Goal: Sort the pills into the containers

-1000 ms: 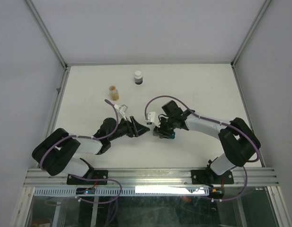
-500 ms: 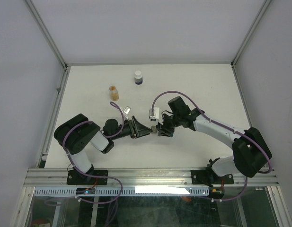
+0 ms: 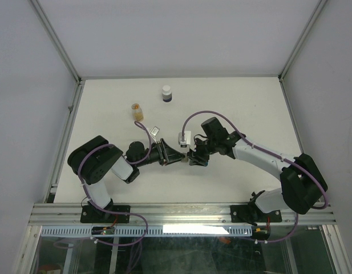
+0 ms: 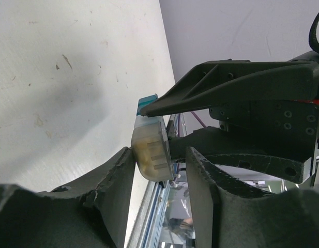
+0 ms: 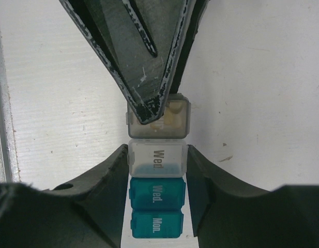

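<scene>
In the right wrist view my right gripper (image 5: 157,155) is shut on a strip of containers: its fingers press both sides of a clear "Wed." cell (image 5: 157,159), with two teal cells (image 5: 156,206) behind it. A grey-brown cell (image 5: 175,116) with tan pills (image 5: 176,112) inside sticks out in front. My left gripper (image 4: 162,155) meets it head-on and straddles that grey-brown cell (image 4: 150,147). One finger touches the cell and a gap shows at the other. The two grippers, left (image 3: 177,155) and right (image 3: 193,157), meet mid-table. An orange-filled vial (image 3: 138,111) stands behind them.
A white-capped bottle with dark contents (image 3: 166,93) stands at the back of the white table (image 3: 250,108). Metal rails (image 3: 66,142) border the table on the left and along the near edge.
Both arms shifted pose and the left gripper came up to the right gripper's load. The left jaws have narrowed around the grey-brown cell. The right grip is unchanged.
</scene>
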Tool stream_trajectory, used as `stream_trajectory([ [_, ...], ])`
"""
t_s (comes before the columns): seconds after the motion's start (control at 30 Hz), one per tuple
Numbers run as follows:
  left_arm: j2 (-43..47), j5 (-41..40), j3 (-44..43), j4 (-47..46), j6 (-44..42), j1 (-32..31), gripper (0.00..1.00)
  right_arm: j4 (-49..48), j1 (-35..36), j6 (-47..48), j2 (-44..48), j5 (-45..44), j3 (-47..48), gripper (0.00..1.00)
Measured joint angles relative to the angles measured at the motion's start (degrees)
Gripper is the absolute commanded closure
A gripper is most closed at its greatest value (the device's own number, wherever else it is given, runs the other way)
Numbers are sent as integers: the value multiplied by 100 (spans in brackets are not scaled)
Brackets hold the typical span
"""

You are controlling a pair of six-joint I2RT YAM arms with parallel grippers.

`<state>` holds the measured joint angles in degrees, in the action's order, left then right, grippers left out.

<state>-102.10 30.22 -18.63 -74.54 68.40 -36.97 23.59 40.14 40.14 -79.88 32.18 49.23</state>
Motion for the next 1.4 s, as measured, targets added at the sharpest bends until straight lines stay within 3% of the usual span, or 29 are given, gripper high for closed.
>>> stream_trajectory([
  [0.2,-105,0,-94,173,-11,-48,74,-7,39,-22,0,-7,-7,78],
  [0.27,-118,-4,-107,243,-31,-55,84,20,39,-33,0,-2,-7,78],
  [0.33,-146,4,-136,271,-24,-55,99,28,39,-46,0,-13,-11,79],
  [0.53,-153,118,-221,435,-153,-57,100,105,-52,-122,0,81,-15,76],
  [0.77,-94,181,-354,741,-365,-92,100,223,-339,-232,-46,479,-4,46],
  [0.93,-90,197,-365,984,-553,-92,100,205,-553,-431,-20,575,7,37],
  [1.17,-59,256,-365,1222,-688,-92,100,79,-708,-730,44,367,7,39],
  [1.4,101,334,-365,1331,-826,-94,100,-210,-780,-1106,39,-177,7,62],
])
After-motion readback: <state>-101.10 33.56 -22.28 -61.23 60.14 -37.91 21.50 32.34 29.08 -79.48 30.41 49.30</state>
